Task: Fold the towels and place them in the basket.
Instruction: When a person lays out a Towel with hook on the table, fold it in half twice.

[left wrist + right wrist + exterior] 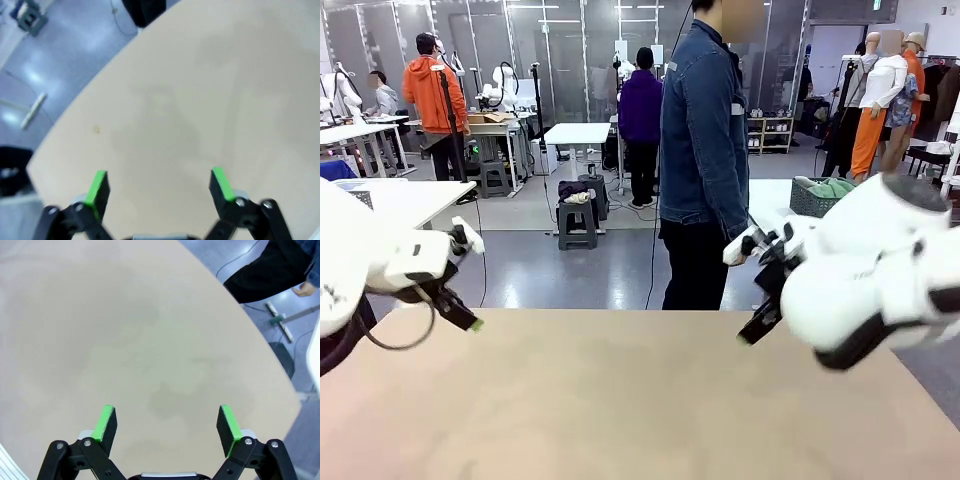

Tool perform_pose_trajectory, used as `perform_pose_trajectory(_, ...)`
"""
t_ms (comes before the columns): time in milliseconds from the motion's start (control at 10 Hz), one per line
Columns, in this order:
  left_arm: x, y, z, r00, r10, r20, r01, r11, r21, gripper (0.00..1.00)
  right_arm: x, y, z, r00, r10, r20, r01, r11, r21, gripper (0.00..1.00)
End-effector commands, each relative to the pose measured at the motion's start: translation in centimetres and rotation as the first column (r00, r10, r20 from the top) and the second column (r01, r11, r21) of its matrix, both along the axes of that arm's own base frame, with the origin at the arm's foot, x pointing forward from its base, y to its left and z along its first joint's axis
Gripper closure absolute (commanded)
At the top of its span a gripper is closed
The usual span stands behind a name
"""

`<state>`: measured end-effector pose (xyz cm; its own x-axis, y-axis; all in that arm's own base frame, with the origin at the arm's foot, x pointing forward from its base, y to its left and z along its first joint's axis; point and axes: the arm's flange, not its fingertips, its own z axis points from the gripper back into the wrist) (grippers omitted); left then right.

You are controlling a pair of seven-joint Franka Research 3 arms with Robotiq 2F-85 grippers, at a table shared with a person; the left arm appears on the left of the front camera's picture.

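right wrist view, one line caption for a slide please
Right gripper, jaws open, hovers over the tan table, with a person standing beyond its edge.

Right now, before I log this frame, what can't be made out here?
- Front view: basket beyond the table, partly behind the right arm; the greenish cloth in it too small to identify.
- Front view: person's hands, behind body and right arm.
- Right wrist view: person's hand, cut by the edge.
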<state>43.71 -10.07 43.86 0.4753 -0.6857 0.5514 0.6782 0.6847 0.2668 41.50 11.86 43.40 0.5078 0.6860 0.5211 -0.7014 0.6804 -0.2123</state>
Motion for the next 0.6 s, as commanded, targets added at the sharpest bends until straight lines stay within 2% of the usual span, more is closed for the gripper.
perform_pose_trajectory(0, 2.8, 3.7, 3.4, 0.976, -0.218, -0.019, 0.217, 0.976, -0.012, 0.00, 2.5, -5.5, 4.6, 0.985, 0.174, -0.011, -0.174, 0.983, -0.054, 0.00)
perform_pose_trajectory(100, 3.4, 5.1, 5.3, 0.960, -0.279, -0.028, 0.279, 0.960, 0.000, 0.00, 3.0, -7.6, 6.5, 0.972, 0.233, -0.013, -0.233, 0.968, -0.089, 0.00)
perform_pose_trajectory(200, 3.7, 6.6, 6.8, 0.930, -0.365, -0.033, 0.366, 0.931, 0.013, 0.00, 3.1, -9.5, 8.3, 0.947, 0.321, -0.020, -0.321, 0.942, -0.101, 0.00)
perform_pose_trajectory(300, 3.6, 8.0, 7.9, 0.888, -0.458, -0.032, 0.459, 0.888, 0.036, 0.00, 2.7, -11.3, 10.0, 0.904, 0.425, -0.035, -0.426, 0.897, -0.114, 0.00)
perform_pose_trajectory(500, 3.2, 10.2, 8.9, 0.844, -0.535, -0.029, 0.536, 0.844, 0.025, 0.00, 1.6, -13.3, 12.0, 0.876, 0.481, -0.031, -0.481, 0.869, -0.115, 0.00)
